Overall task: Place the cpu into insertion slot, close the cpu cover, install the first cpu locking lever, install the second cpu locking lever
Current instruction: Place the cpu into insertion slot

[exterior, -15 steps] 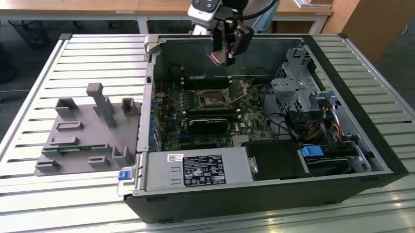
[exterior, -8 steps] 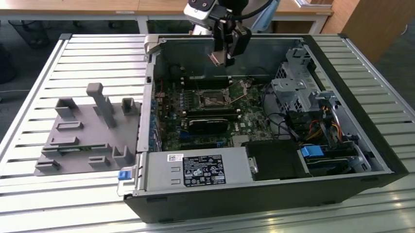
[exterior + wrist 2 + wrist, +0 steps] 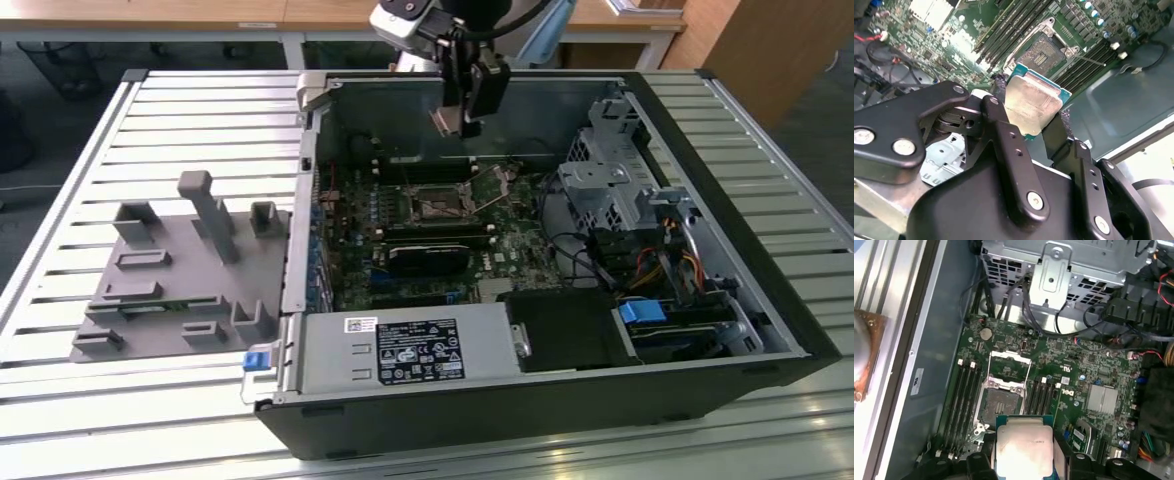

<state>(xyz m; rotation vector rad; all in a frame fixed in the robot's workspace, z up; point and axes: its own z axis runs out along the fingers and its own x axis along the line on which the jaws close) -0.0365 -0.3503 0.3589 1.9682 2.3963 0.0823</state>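
Gripping the cpu [image 3: 1033, 106] by two opposite edges, the hand [image 3: 1030, 102] is closed on it between black fingers [image 3: 1004, 131], silver top showing in both wrist views. The chip hangs in the air over the green motherboard [image 3: 1074, 360] of the open computer case [image 3: 534, 425], clear of the insertion slot [image 3: 999, 402], whose cpu cover [image 3: 1010, 359] stands lifted open. The case sits on a slatted tabletop [image 3: 200, 120]

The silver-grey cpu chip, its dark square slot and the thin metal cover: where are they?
silver-grey square cpu chip [image 3: 1024, 447]: first wrist view, middle of metal top.
dark square insertion slot [image 3: 1001, 405]: first wrist view, dark centre.
thin silver cpu cover frame [image 3: 1010, 355]: first wrist view, one frame bar.
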